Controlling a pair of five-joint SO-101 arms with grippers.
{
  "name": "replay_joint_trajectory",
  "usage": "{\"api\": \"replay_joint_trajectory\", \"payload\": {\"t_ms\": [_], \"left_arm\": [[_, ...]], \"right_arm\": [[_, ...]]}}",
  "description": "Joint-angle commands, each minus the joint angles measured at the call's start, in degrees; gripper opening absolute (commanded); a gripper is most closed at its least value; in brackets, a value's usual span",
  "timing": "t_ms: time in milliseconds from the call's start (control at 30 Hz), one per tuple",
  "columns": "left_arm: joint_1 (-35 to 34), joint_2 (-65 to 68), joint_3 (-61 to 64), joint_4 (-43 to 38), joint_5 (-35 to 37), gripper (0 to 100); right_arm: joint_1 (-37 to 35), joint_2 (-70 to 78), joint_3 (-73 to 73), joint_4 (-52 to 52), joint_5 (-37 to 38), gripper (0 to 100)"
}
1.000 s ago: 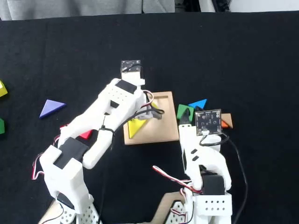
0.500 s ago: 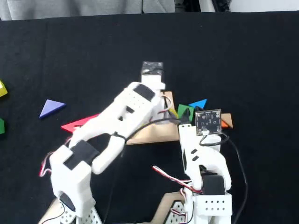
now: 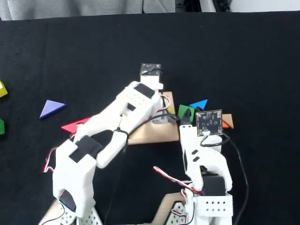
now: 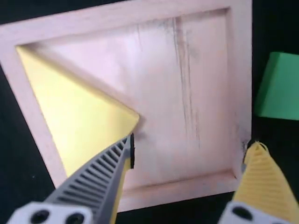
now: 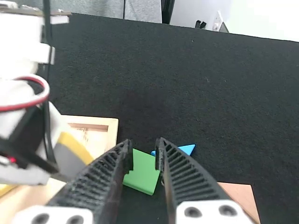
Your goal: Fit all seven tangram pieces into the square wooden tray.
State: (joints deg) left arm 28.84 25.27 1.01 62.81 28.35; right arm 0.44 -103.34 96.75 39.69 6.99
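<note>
Left gripper (image 4: 192, 142) wide apart, holding nothing | 1 yellow triangle (image 4: 74, 116) lies in wooden tray (image 4: 121, 18) corner | best lift straight up, don't bump it

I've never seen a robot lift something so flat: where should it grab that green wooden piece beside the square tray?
Probably from straight above, pinching the flat green wooden piece across two opposite straight edges. It lies flat on the black cloth, so only its thin edges offer a grip. The right gripper is too tilted for that now, not well placed.
</note>
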Motion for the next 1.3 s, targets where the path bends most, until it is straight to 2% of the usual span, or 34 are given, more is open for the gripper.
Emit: {"api": "replay_joint_trajectory", "payload": {"t_ms": [0, 433, 800, 933, 1067, 1267], "left_arm": [[-2.42, -0.35, -2.51, 0.7, 0.18, 37], [-9.01, -0.62, -1.63, 6.77, 0.09, 37], [-7.43, -3.78, -5.23, 12.66, 0.09, 37], [-4.53, -6.42, -5.85, 11.16, -1.14, 37], [-6.37, -6.68, -5.05, 7.12, -4.4, 37], [1.01, -6.68, -5.05, 2.64, -4.92, 37]], "right_arm": [[0.88, -5.14, -0.22, -1.49, 0.62, 9.6], [0.88, -5.14, -0.22, -1.49, 0.62, 9.6], [0.88, -5.14, -0.22, -1.49, 0.62, 9.6], [0.88, -5.14, -0.22, -1.49, 0.62, 9.6], [0.88, -5.14, -0.22, -1.49, 0.62, 9.6], [0.88, -5.14, -0.22, -1.49, 0.62, 9.6]]}}
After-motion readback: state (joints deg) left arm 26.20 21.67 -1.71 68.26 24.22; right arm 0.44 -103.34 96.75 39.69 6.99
